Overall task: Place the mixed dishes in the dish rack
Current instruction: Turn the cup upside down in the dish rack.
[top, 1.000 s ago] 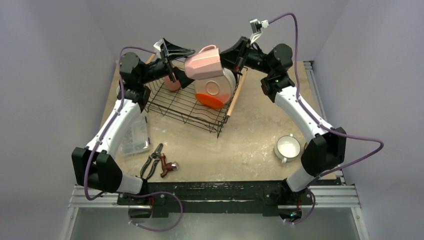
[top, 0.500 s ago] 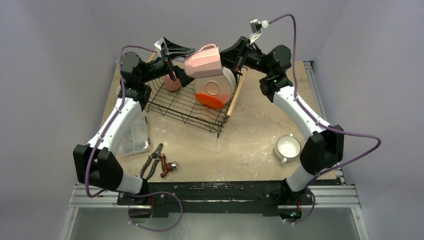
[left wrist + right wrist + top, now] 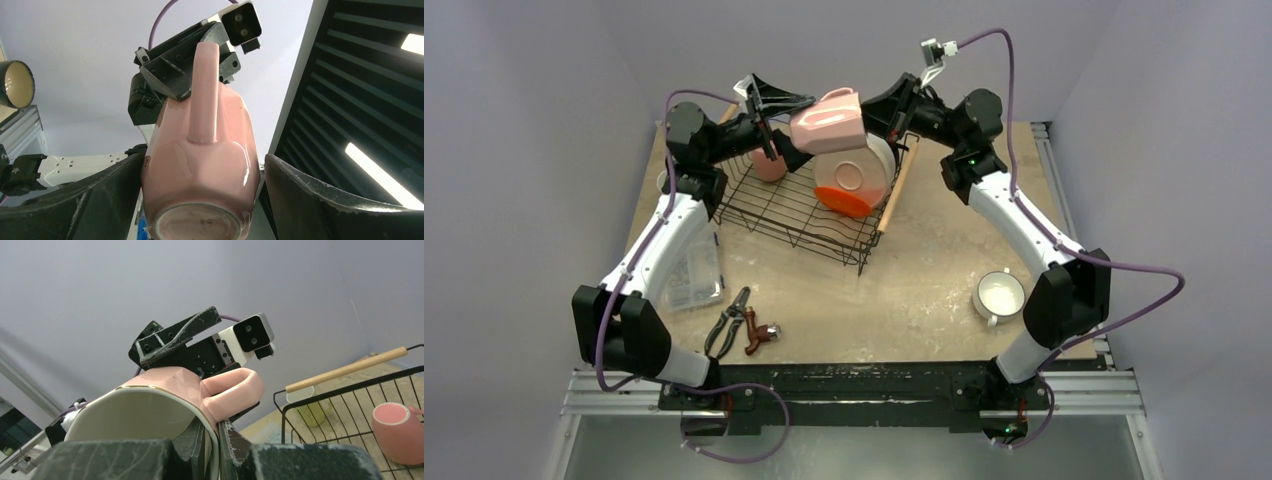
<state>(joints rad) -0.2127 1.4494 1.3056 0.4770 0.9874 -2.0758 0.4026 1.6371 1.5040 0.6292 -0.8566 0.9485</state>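
A pink faceted mug (image 3: 829,122) hangs on its side in the air over the dish rack (image 3: 799,212). My right gripper (image 3: 218,437) is shut on its gold-edged rim beside the handle (image 3: 235,387). My left gripper (image 3: 204,160) is open and straddles the mug's base end (image 3: 200,180). Its left finger lies against the mug, and a gap shows at the right finger (image 3: 320,200). In the rack, a cream plate (image 3: 864,170) and a red plate (image 3: 846,204) lean on edge, and a second pink mug (image 3: 395,432) stands in a corner.
A white mug (image 3: 999,295) stands on the table at the right. A yellow-green mug (image 3: 312,410) sits just beyond the rack's wooden handle (image 3: 345,369). On the left are a clear plastic box (image 3: 694,275), pliers (image 3: 730,322) and a red-handled tool (image 3: 762,335).
The right arm has barely moved the pink mug. The left jaws have narrowed a little.
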